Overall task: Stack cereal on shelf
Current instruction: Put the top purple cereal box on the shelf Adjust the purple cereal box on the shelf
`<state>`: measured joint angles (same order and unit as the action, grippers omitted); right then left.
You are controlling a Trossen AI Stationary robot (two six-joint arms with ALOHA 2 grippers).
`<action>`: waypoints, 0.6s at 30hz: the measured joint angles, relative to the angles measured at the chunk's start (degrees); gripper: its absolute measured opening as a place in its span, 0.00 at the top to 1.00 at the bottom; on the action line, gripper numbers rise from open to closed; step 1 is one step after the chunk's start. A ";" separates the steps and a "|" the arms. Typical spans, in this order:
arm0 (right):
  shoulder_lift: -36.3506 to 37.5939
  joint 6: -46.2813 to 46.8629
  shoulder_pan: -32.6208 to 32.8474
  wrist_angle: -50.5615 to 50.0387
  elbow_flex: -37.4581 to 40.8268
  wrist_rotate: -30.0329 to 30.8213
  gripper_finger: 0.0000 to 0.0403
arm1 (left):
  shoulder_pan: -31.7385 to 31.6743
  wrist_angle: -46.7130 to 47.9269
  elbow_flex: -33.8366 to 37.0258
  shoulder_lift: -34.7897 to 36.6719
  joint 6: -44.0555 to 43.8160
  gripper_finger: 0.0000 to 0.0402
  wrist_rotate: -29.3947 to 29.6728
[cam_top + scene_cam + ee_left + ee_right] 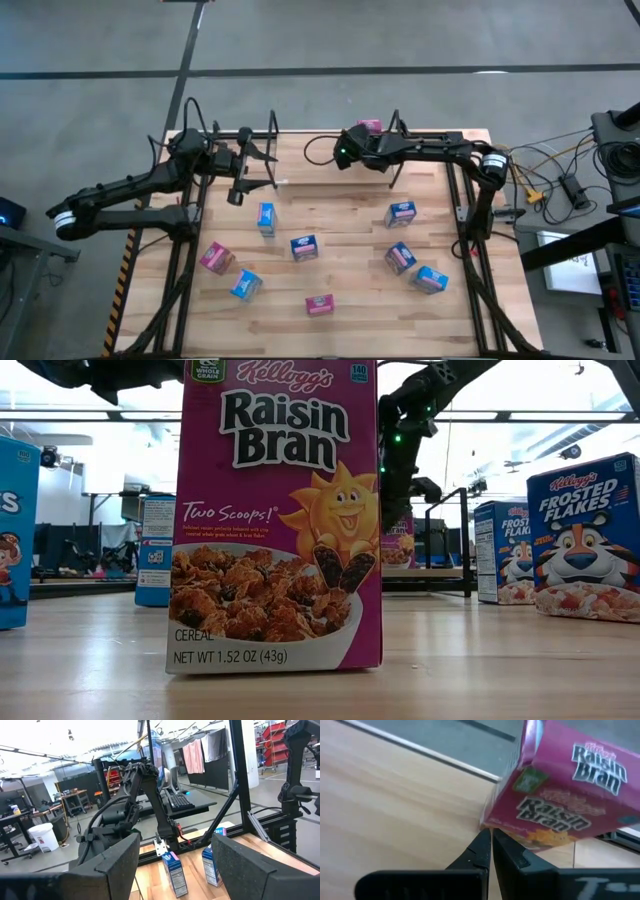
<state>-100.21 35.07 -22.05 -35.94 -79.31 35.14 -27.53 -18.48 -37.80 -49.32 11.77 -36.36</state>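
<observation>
Several small cereal boxes, blue and pink, are scattered over the wooden table (340, 215), among them a blue one (303, 247) and a pink one (318, 305) that fills the low view (275, 520). Another pink Raisin Bran box (368, 127) sits by the table's far edge. My right gripper (347, 152) is shut, slanting down, with its tips at that box (555, 790). The thin black posts of the shelf (272, 135) stand at the far middle. Beside them my left gripper (255, 165) is raised, level and open (175, 845), with nothing between its fingers. My right gripper's shut fingertips (485, 836) meet the pink box at its lower edge, near a corner (489, 823). The fingers slant down at it from the table's near side. The box rests on the shelf close to the far edge; I cannot tell whether it stands upright or is tipped.
The black tube frame (462, 215) runs along both sides of the table. Two blue boxes (174, 870) stand ahead of the left gripper. In the low view Frosted Flakes boxes (585, 535) stand at the right. Bare wood lies in the table's middle.
</observation>
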 joint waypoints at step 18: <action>3.44 -47.91 -9.99 -22.13 -22.72 -32.82 0.98 | -0.33 0.34 -0.04 0.35 1.03 0.42 3.10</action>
<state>-96.77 -12.84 -32.04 -58.07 -102.03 2.32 -27.86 -18.14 -37.85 -48.97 12.80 -33.26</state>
